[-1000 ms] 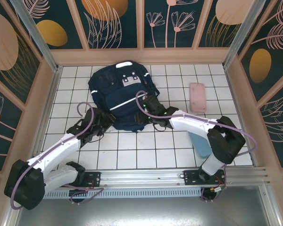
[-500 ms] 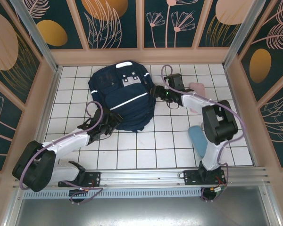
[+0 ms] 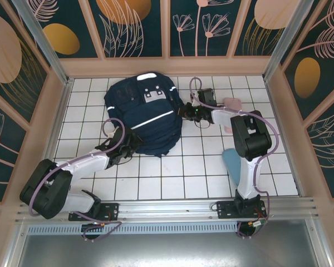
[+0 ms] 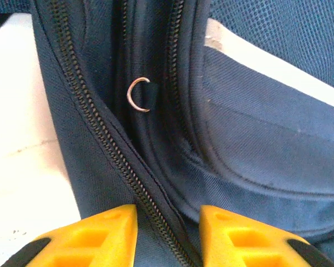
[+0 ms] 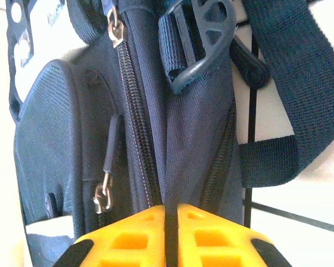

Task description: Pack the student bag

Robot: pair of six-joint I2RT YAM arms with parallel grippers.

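The student bag (image 3: 146,114), a large dark navy backpack with white stripes and a white patch, lies flat on the tiled floor at the back centre. My left gripper (image 3: 132,142) is at its lower-left edge. In the left wrist view its yellow fingers (image 4: 103,236) stand apart, with a zipper seam (image 4: 114,161) of the student bag (image 4: 256,144) running between them. My right gripper (image 3: 183,112) is at the bag's right side. In the right wrist view it (image 5: 171,210) is shut on a thin fold of bag fabric (image 5: 181,133) between two zippers.
A pink case (image 3: 234,105) lies right of the bag, partly behind my right arm. A light blue flat item (image 3: 234,164) rests on the tiles at the right. Wooden walls surround the tiled floor. Black straps (image 5: 300,83) and a buckle (image 5: 203,33) trail off the bag's right side.
My right gripper moved farther back along the bag's right side and closed on the fabric there. My left gripper crept forward to the lower-left edge.
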